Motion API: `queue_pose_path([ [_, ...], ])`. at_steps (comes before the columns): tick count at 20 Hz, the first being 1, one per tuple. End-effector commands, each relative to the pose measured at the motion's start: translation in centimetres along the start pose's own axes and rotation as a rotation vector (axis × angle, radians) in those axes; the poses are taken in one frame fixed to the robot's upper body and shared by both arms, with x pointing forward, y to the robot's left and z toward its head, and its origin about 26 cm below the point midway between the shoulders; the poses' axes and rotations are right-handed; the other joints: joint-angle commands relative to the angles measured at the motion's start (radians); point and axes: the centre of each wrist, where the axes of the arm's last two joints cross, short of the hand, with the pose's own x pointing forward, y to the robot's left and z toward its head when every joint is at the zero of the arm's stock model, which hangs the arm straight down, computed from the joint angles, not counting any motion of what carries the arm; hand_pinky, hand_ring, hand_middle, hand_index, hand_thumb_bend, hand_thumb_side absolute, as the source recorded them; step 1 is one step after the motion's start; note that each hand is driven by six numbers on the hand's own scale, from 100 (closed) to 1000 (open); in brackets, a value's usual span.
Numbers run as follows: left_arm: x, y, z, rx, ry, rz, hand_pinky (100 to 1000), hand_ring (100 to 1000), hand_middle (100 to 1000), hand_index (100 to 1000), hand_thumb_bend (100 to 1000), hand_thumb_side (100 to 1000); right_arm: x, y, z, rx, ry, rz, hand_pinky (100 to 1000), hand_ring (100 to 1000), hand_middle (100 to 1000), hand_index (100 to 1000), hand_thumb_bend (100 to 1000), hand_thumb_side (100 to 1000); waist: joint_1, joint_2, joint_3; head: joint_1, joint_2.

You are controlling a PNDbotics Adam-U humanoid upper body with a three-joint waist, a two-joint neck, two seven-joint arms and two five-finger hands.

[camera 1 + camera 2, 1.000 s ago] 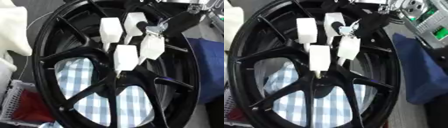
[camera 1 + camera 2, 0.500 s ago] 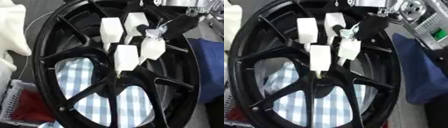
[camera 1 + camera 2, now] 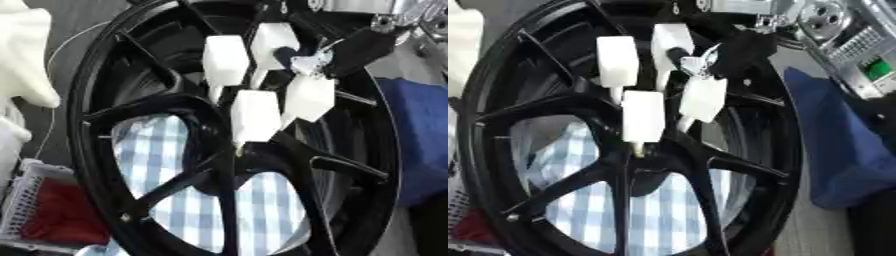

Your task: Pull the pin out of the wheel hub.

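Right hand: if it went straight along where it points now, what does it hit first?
The right hand points down-left at the white pins in the wheel hub. It would likely meet the pin at right first. Whether they already touch is unclear.

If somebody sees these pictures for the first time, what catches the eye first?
A big black wheel fills the picture, with blue checked cloth showing between its spokes. Four white pins stand at the hub, and the right robot hand reaches in from the upper right beside them.
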Motion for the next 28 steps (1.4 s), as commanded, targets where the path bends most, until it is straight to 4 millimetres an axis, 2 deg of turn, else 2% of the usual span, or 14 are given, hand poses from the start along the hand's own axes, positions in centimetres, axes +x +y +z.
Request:
queue_pose_path([
  [1,0.8,0.3,-0.1,0.006,-0.033,-0.015,672,652,652,752,148,862,-0.3,-0.1,0.3,0.030,0.019,0.021,904,881,639,853,100,575,0.009,-0.021,0.000,-0.003,-0.009],
  [5,0.8,0.3,-0.1,0.008,-0.031,-0.012,672,652,650,752,149,862,-0.3,-0.1,0.2,0.043,0.004,0.017,886,857,572,798,100,566,0.008,-0.021,0.000,-0.002,-0.008],
  [8,0.8,0.3,-0.1,0.009,-0.032,-0.011,672,651,649,752,148,861,-0.3,0.0,0.2,0.039,0.005,0.014,855,812,513,748,100,514,0.008,-0.021,0.000,-0.002,-0.007],
  [12,0.8,0.3,-0.1,0.010,-0.031,-0.010,672,651,647,751,149,862,-0.4,0.2,0.1,0.018,0.018,-0.001,794,667,427,618,100,341,0.009,-0.022,0.001,-0.002,-0.005],
  [13,0.7,0.3,-0.1,0.010,-0.030,-0.009,672,651,647,751,149,862,-0.4,0.2,0.1,0.012,0.023,-0.007,794,667,427,618,100,341,0.009,-0.022,0.000,-0.002,-0.004],
  [14,0.7,0.3,0.0,0.011,-0.028,-0.009,672,651,647,751,149,862,-0.4,0.3,0.1,0.004,0.026,-0.017,754,606,396,577,100,235,0.010,-0.023,-0.001,-0.002,-0.003],
  [16,0.7,0.3,0.0,0.013,-0.027,-0.009,672,651,646,751,149,861,-0.4,0.3,0.2,-0.009,0.030,-0.041,730,582,394,571,100,172,0.011,-0.024,-0.002,-0.002,-0.002],
  [20,0.7,0.3,0.0,0.014,-0.025,-0.006,671,650,646,751,149,860,0.0,0.1,0.3,-0.028,0.020,-0.090,677,537,373,545,100,155,0.014,-0.028,-0.006,-0.004,0.001],
  [28,0.6,0.3,0.1,0.015,-0.021,-0.004,671,648,643,747,149,856,0.6,-1.0,1.3,-0.078,0.012,-0.149,664,517,344,518,100,157,0.021,-0.043,-0.015,-0.006,0.006],
])
